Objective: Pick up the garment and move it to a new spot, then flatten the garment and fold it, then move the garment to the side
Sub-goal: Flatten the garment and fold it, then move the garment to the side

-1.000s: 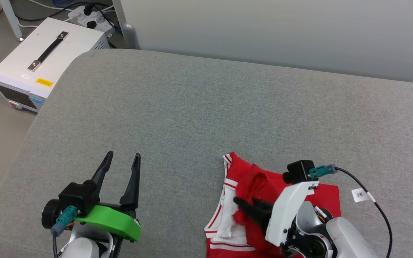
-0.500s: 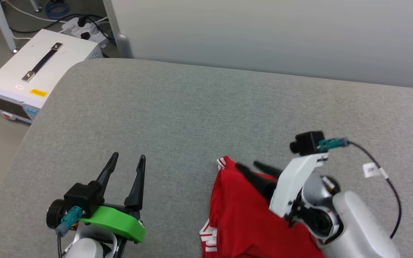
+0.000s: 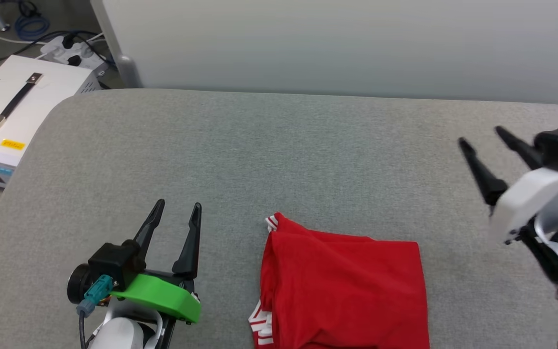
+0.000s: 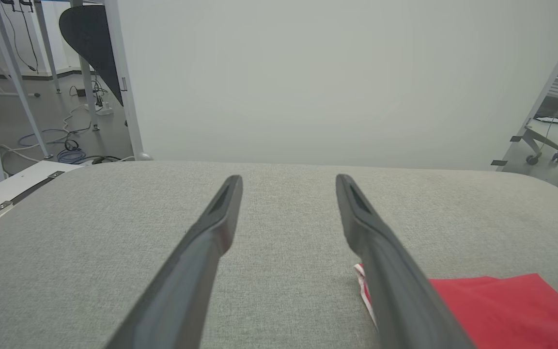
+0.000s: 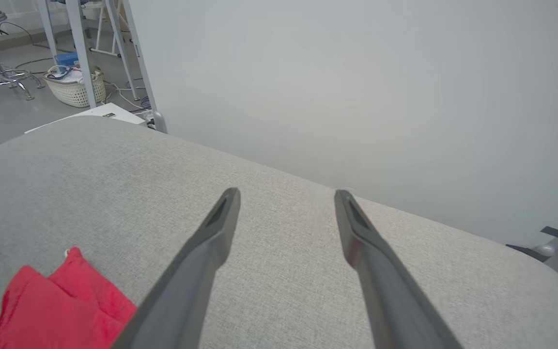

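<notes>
The garment (image 3: 344,286) lies folded on the cushion (image 3: 279,145) at 6 o'clock. The left gripper (image 3: 178,203) and right gripper (image 3: 480,134) have jaws apart, empty. Pinching only the top layer would likely unfold it during the move.

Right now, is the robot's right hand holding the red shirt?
No, the right hand hangs open off to the side, apart from the red shirt, which lies folded on the grey cushion.

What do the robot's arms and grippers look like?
Both have two long, tapered black fingers. The left gripper carries a bright green bracket and a teal cable plug. The right gripper has a white housing and a silvery wrist.
</notes>
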Controlling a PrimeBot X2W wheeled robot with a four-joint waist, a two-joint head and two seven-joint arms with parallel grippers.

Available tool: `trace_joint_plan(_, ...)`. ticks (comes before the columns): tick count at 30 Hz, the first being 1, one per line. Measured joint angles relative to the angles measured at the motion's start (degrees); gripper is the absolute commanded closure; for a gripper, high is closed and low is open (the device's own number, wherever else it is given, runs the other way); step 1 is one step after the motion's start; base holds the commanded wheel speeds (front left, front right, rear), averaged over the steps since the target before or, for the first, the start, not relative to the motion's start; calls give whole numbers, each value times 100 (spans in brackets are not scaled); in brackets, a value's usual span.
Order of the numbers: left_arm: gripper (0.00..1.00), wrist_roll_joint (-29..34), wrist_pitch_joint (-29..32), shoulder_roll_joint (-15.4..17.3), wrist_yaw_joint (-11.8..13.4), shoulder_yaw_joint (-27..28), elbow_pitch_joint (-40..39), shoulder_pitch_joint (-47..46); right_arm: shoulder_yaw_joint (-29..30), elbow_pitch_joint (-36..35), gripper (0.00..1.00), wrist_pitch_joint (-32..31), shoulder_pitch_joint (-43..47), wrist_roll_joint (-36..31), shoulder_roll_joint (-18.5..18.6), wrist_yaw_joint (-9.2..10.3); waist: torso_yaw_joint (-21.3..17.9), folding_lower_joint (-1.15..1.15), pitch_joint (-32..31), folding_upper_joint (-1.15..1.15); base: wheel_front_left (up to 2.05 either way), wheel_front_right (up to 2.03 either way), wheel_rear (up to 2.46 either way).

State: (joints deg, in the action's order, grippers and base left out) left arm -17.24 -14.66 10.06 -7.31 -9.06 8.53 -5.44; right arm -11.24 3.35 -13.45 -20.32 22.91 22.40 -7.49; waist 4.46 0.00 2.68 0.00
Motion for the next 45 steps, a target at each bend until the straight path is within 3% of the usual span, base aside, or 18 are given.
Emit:
trace_joint_plan(5,0,1,0,-33,0,-9,-27,1,387,-21,0,627,353,-310,193,-1,-134,0,9,0,0,0,0)
trace_joint_plan(11,0,-9,0,-94,0,-58,-96,12,1092,-327,0,1248,1089,-274,-178,-2,-181,0,44,0,0,0,0)
trace_joint_plan(14,0,-10,0,-120,0,-51,-108,27,1220,-539,0,1564,1437,-449,-271,-2,-193,0,55,0,0,0,0)
trace_joint_plan(17,0,-9,0,-148,0,-42,-137,67,1386,-667,0,1879,1760,-525,-594,-2,-183,0,55,0,0,0,0)
trace_joint_plan(21,0,-5,0,-213,0,74,-231,94,1462,-712,0,2075,2018,-665,-914,-2,-166,0,56,0,0,0,0)
trace_joint_plan(28,0,81,0,-219,0,105,-348,159,1424,-590,0,2235,2210,-781,-1136,-2,-133,0,65,0,0,0,0)
trace_joint_plan(38,0,105,0,-223,0,75,-349,181,1245,-463,0,2100,2258,-800,-1129,-2,-112,0,43,0,0,0,0)
trace_joint_plan(41,0,104,0,-212,0,14,-312,182,1090,-471,0,1631,2258,-549,-1111,-2,-100,0,48,0,0,0,0)
trace_joint_plan(45,0,104,0,-198,0,-12,-294,181,877,-563,0,346,2258,-201,-994,-2,-80,0,99,0,0,0,0)
